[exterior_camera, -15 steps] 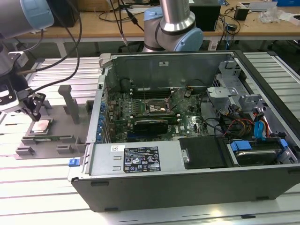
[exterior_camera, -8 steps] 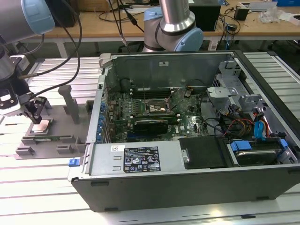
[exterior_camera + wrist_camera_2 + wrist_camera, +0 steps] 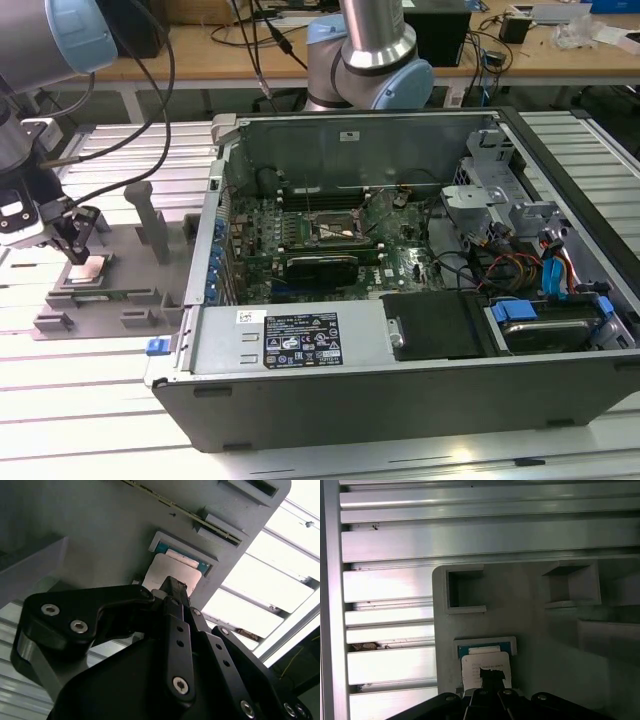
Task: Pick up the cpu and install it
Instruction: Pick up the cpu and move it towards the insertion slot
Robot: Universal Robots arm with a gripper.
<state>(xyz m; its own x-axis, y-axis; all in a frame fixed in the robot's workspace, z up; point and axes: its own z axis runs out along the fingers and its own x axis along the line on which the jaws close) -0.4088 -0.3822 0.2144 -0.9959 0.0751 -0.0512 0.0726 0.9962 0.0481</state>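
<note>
The cpu [image 3: 88, 270] is a small pale metal square lying on the grey plastic tray [image 3: 130, 300] at the exterior view's left. In both wrist views the cpu [image 3: 167, 572] [image 3: 472, 670] sits in a shallow grey-walled holder of the tray [image 3: 100, 525] [image 3: 530, 630], its blue-green board showing beside its metal lid. My gripper [image 3: 78, 250] hangs right over the chip. Its black fingers meet in one narrow tip [image 3: 173, 586] [image 3: 492, 674] at the cpu's top face, shut. Whether the tip touches or holds the chip I cannot tell. The dark socket frame [image 3: 335, 232] sits on the motherboard inside the open computer case.
The open computer case [image 3: 400, 380] stands on a slatted metal table [image 3: 90, 410], to the tray's right in the exterior view. Upright grey posts [image 3: 150, 225] rise from the tray beside my gripper. A second robot arm's base [image 3: 370, 60] stands behind the case.
</note>
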